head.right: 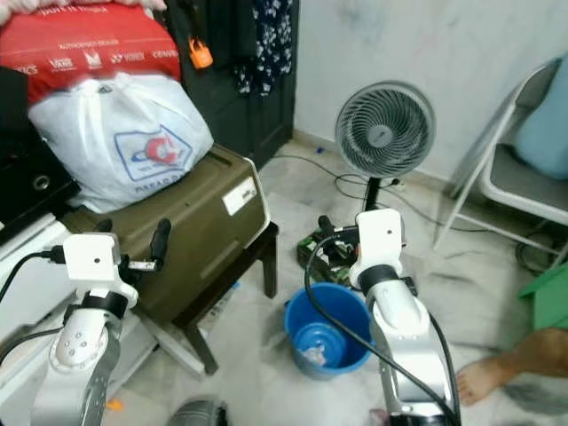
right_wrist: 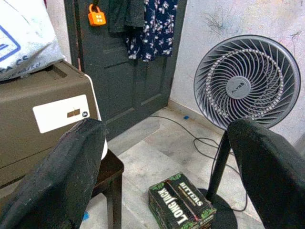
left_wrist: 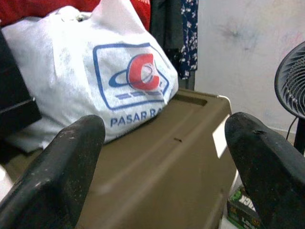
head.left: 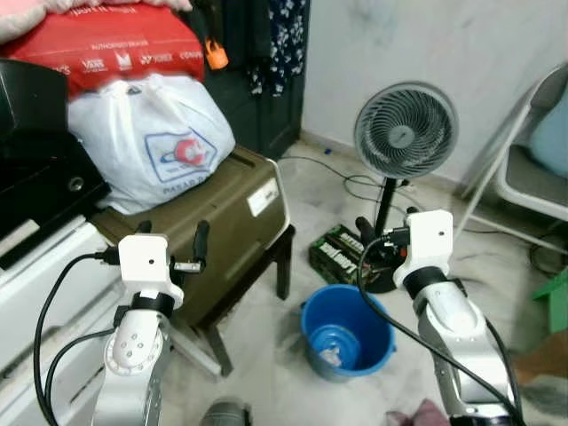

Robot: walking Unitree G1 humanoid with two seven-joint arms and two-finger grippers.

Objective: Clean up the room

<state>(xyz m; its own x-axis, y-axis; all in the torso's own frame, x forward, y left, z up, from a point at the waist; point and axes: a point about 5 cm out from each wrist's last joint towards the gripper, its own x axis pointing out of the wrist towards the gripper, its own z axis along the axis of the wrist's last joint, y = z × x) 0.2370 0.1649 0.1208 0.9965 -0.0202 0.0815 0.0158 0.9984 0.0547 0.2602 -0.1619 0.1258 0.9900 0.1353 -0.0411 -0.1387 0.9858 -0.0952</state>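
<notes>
I see a brown box (head.left: 226, 226) on a dark stool (head.left: 266, 266), with a white bag (head.left: 151, 138) on top. A fan (head.left: 406, 133) stands by the wall. On the floor sit a blue bucket (head.left: 351, 333) (something pale inside) and a green carton (right_wrist: 183, 202). My left gripper (left_wrist: 162, 157) and right gripper (right_wrist: 167, 162) both hang wide, empty.

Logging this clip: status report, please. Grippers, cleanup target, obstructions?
Left gripper open, raised before the olive storage box. Right gripper open, above the blue bucket. Nothing held. Standing fan and green carton stand just beyond.
</notes>
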